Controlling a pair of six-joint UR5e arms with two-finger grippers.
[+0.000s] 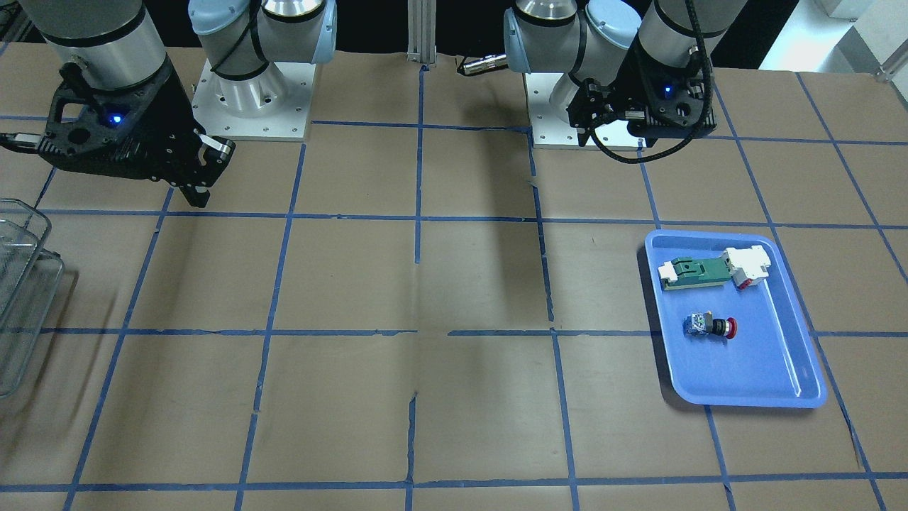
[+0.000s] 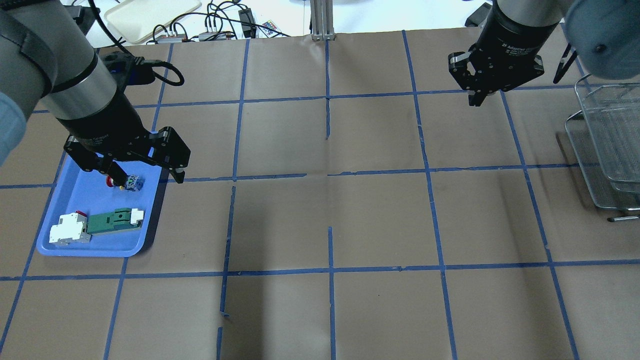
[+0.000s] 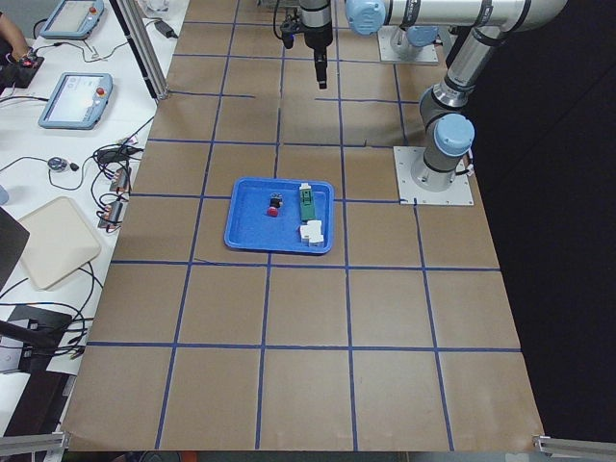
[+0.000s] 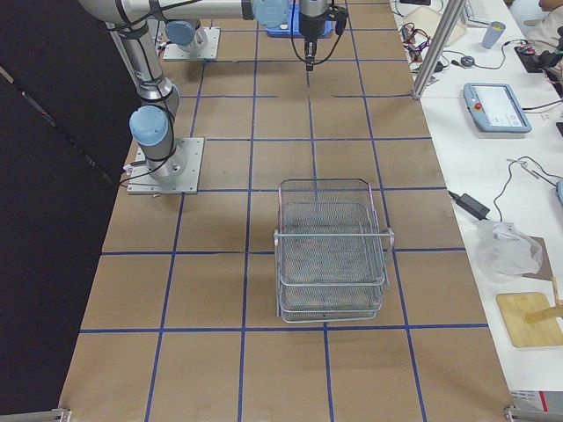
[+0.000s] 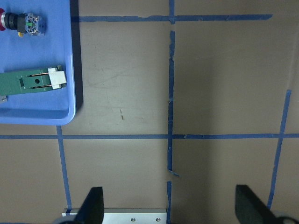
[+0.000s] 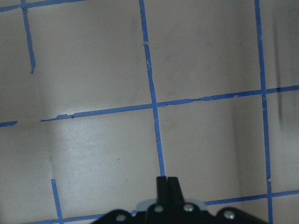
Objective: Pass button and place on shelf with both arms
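Observation:
The button, with a red cap and a blue-and-silver back, lies on its side in the blue tray. It also shows in the overhead view and at the top left of the left wrist view. My left gripper is open and empty, held high beside the tray; its fingers are wide apart. My right gripper is shut and empty, high over bare table; its fingertips are pressed together. The wire-mesh shelf stands at the right end of the table.
In the tray, a green-and-white flat part and a white block with a red tab lie next to the button. The table is brown paper with blue tape lines. Cables and a beige tray lie beyond the far edge.

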